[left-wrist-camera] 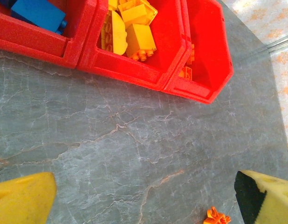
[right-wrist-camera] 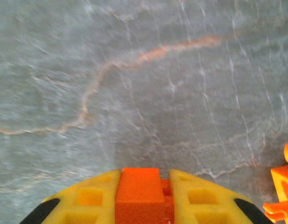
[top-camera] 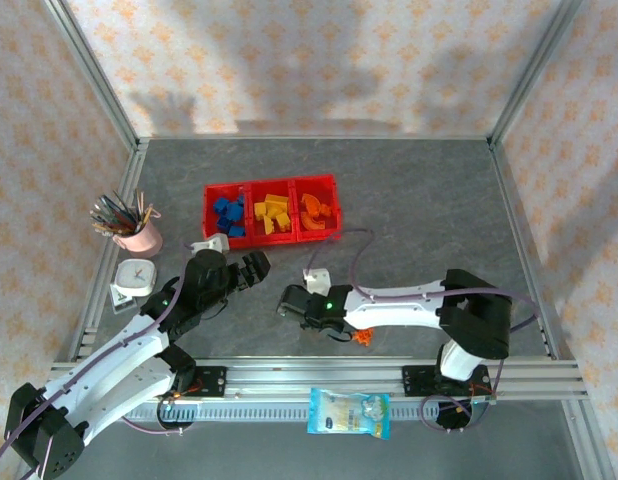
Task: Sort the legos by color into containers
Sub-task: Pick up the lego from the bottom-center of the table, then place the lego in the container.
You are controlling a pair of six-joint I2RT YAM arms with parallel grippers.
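From above, the right gripper (top-camera: 287, 302) is small and dark, and what sits between its fingers cannot be made out there; its own wrist camera shows the jaws pressed together on an orange brick (right-wrist-camera: 139, 193), whose lower part runs off the bottom of the frame. Another orange piece (right-wrist-camera: 283, 186) lies on the table (left-wrist-camera: 134, 140) close beside it, half cut off at the side. The left gripper (left-wrist-camera: 144, 198) is spread wide and holds nothing; its yellow fingertips (left-wrist-camera: 23, 198) show only partly, above bare stone-grey surface. The red tray (top-camera: 289, 238) sits beyond both grippers, apart from them, with blue bricks (top-camera: 227, 216) in its left bin, yellow bricks (top-camera: 272, 214) in the middle and orange bricks (top-camera: 314, 210) in the right; the left wrist view crops most of the blue bin. Open table lies between the grippers and the tray and out to the right wall. A pink pen cup (top-camera: 139, 238) and a small white clock (top-camera: 136, 278) stand near the left edge, and a packet (top-camera: 349, 412) lies on the near rail
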